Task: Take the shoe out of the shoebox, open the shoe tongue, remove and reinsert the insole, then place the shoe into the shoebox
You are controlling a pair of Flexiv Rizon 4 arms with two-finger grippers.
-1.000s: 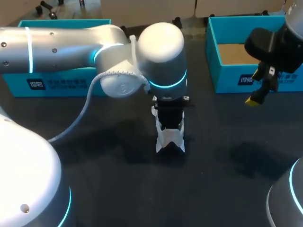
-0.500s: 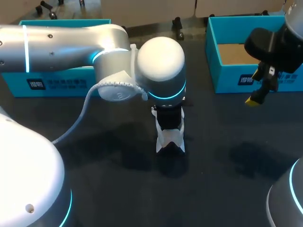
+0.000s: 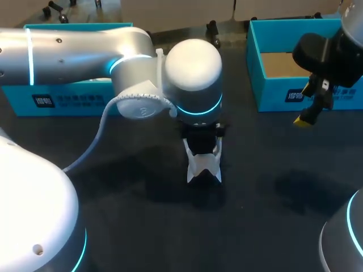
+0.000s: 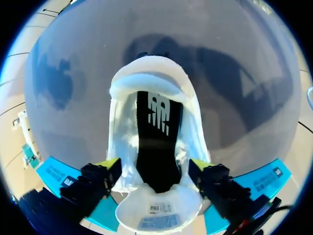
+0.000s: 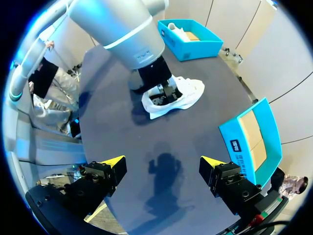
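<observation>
shoe on table, outside shoebox; box shows brown floor; left gripper clamps shoe's sides; right gripper spread wide

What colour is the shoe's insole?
Black with a white mark; the insole in the shoe shows best in left wrist view.

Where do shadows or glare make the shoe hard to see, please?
Head view: the left arm covers most of the shoe. Left wrist view: glare washes out its white upper. Right wrist view: the right tool casts its shadow on the table, clear of the shoe.
</observation>
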